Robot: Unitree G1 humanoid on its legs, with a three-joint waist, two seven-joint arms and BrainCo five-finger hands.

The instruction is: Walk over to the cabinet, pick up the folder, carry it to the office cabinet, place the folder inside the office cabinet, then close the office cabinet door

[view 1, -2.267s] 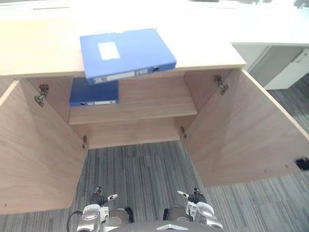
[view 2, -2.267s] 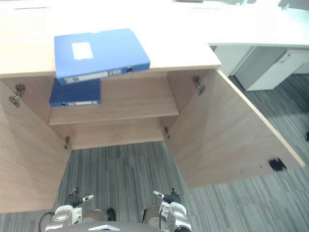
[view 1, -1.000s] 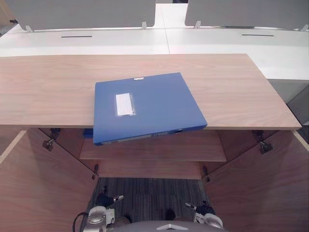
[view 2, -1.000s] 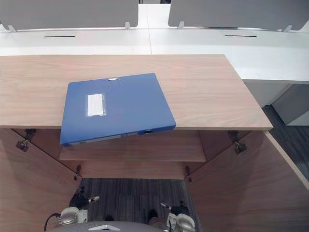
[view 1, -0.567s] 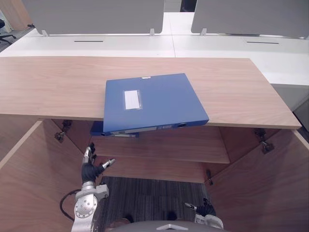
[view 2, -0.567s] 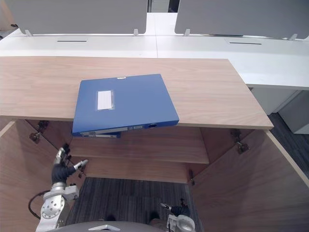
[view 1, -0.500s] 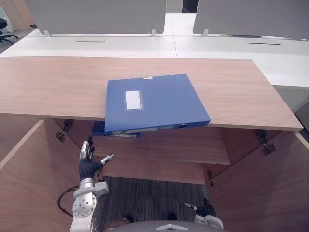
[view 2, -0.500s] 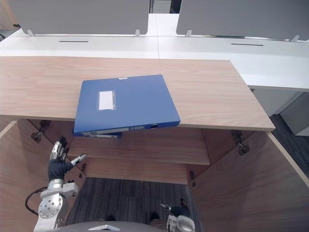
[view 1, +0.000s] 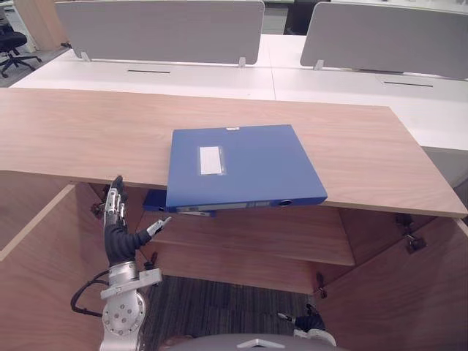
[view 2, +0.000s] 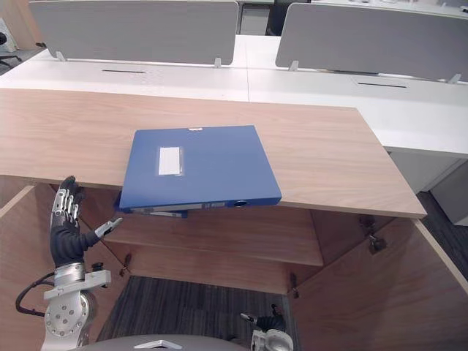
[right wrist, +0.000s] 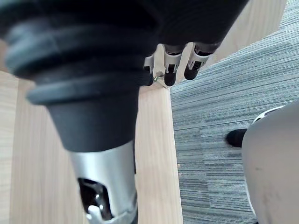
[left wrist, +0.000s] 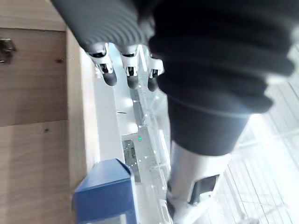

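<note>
Hovering left hand [view 1: 117,240] below front edge of cabinet top [view 1: 88,139], fingers straight, empty. Blue folder [view 1: 248,164] overhanging same edge, untouched; risk: tipping it off with clumsy upward bump. Right hand [view 1: 311,322] low, relaxed, empty.

Office: white desks [view 1: 146,77] with grey divider screens [view 1: 161,29].

1. Lower left of the frame: the left hand [view 1: 117,238] has a dark ribbed cover over palm and wrist, and silver fingers [view 1: 111,212] with dark tips.
2. Below it, the left arm [view 1: 123,319] is silver-grey metal with a round disc dotted with small holes.
3. Bottom edge, right of centre: the right hand [view 1: 311,322] is dark-covered, with a silver, pale-tipped thumb showing.
4. Close up in the left wrist view: the black ribbed cover [left wrist: 210,70], and a smooth silver thumb [left wrist: 194,186] with a dark inset.
</note>
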